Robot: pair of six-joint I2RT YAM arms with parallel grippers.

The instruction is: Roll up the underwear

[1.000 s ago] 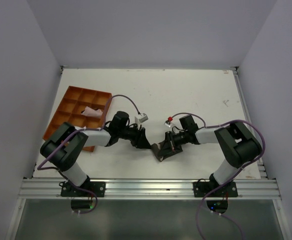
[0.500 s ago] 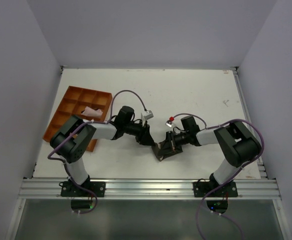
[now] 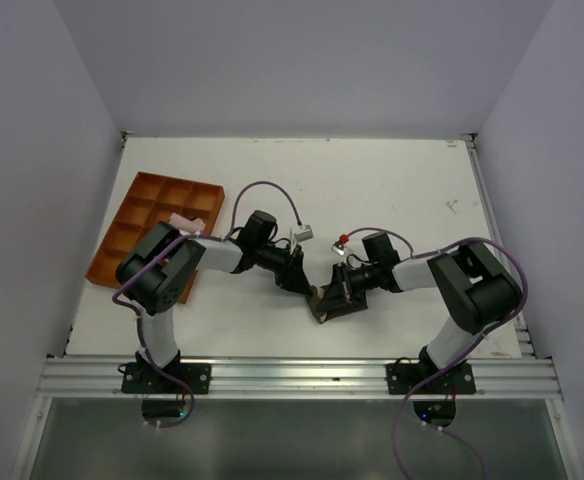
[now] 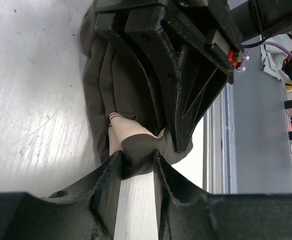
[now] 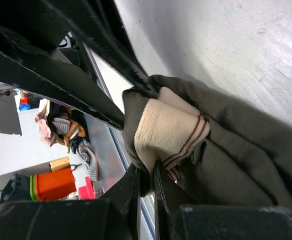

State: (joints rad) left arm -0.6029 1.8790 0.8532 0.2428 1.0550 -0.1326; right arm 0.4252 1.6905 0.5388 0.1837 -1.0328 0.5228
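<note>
dark brownish-grey soft cloth underwear (image 3: 332, 303) with tan waistband (image 5: 171, 127) lies bunched near centre; left gripper (image 4: 136, 161) is still part open around its edge and right gripper (image 5: 147, 174) pinches it. risk: shallow bites, cloth slips, roll springs open.

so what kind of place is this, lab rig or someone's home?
Most likely a lab robot cell, not a home: a white table boxed in by plain panels, an aluminium rail along its near edge, and an orange compartment tray for sorting.
</note>
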